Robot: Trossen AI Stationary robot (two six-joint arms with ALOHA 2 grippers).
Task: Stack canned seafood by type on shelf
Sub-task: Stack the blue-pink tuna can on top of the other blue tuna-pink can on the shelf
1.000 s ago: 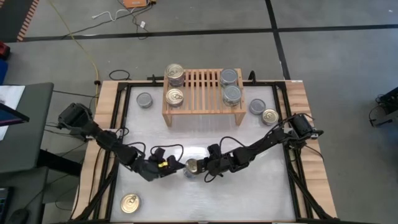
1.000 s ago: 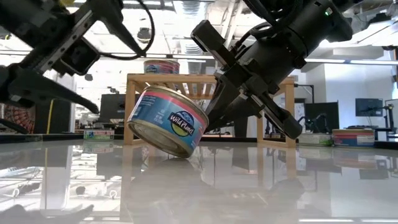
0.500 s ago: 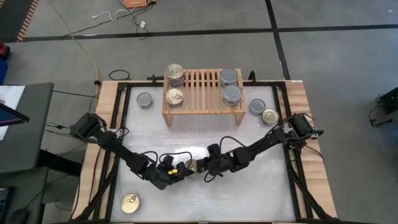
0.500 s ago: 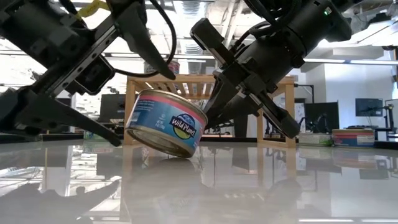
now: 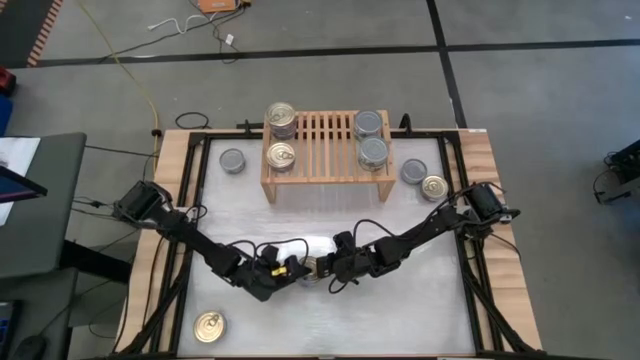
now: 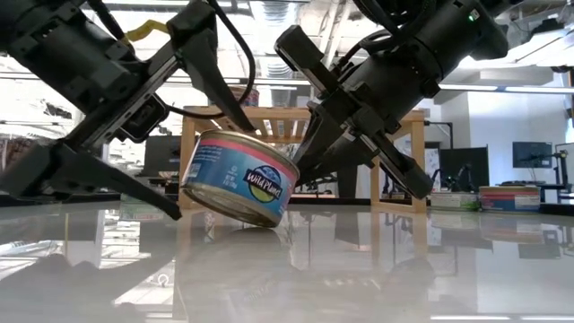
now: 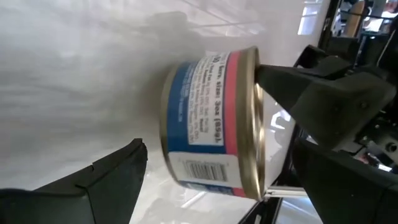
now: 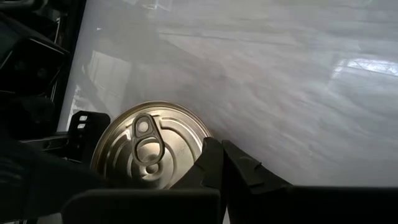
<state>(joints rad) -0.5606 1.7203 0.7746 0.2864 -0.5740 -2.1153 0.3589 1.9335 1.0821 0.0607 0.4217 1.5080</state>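
Note:
A blue-and-pink seafood can (image 6: 238,178) with a gold pull-ring top (image 8: 149,146) stands tilted mid-table, and my right gripper (image 8: 221,155) is shut on it. My left gripper (image 5: 288,270) is open, one finger (image 6: 215,81) above the can and the other (image 6: 99,175) low at its left, neither touching it. The wooden shelf (image 5: 325,178) stands at the far side. On its slats sit two gold-topped cans (image 5: 281,116) at the left and two silver-topped cans (image 5: 371,124) at the right. My right gripper pinches the can's top rim (image 8: 198,149) between its two fingers, on the side away from the pull ring. The fingers slant down from the table's right. The can is tilted, its top facing the gripper and its bottom edge (image 6: 258,219) on the table.
Loose cans lie around: a silver one (image 5: 232,160) left of the shelf, a silver one (image 5: 413,171) and a gold one (image 5: 433,186) right of it, and a gold one (image 5: 209,326) at the near left corner. Black rails (image 5: 172,190) border the table.
My left gripper has moved down and toward the table's right, up to the tilted can, and its open fingers now flank it. The can and my right gripper have kept still.

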